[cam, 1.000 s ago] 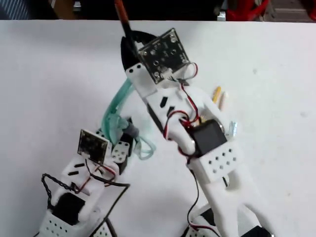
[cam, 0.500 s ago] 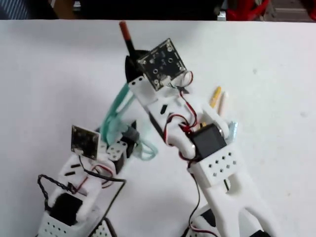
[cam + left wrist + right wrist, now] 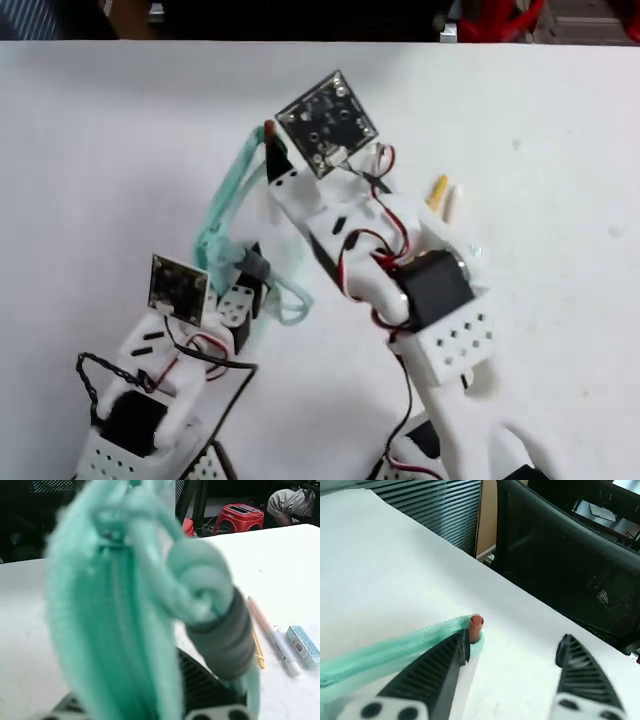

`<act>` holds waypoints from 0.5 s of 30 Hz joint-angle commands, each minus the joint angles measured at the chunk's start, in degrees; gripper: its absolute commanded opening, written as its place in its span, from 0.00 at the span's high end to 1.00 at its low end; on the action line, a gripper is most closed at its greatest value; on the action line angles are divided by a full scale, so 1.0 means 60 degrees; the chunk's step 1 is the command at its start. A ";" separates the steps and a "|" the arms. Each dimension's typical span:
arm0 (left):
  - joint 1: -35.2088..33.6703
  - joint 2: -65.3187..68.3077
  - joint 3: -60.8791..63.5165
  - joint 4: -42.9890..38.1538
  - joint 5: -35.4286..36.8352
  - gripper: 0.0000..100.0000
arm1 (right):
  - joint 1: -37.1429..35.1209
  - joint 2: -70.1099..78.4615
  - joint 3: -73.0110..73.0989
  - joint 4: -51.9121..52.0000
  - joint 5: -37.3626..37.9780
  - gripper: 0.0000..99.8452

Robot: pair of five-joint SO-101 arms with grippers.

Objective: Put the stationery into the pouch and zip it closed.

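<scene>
This looks like a robotics lab or office workroom. A plain white tabletop (image 3: 90, 150) carries white printed-plastic robot arms (image 3: 445, 345) with a bare square circuit board (image 3: 327, 122) and loose red and black wiring (image 3: 360, 252). Beyond it are a black mesh office chair (image 3: 555, 565), grey slatted window blinds (image 3: 435, 500) and a red plastic stool (image 3: 239, 515).

No text, label or number can be read on anything.
</scene>
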 commanded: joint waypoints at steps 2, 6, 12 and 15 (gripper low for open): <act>-0.0081 -0.0022 -0.0440 -0.0132 -0.0103 0.95 | 0.0066 0.0007 -0.1275 0.0579 0.0044 0.76; -0.0081 -0.0022 -0.0440 -0.0103 -0.0117 0.95 | 0.0051 -0.0022 -0.1289 0.0593 -0.0015 0.77; -0.0081 -0.0022 -0.0425 -0.0103 -0.0117 0.95 | -0.0344 0.0051 -0.1275 0.0330 -0.0029 0.77; -0.0081 -0.0022 -0.0425 -0.0103 -0.0117 0.95 | -0.0711 0.0271 -0.1260 0.0037 -0.0029 0.77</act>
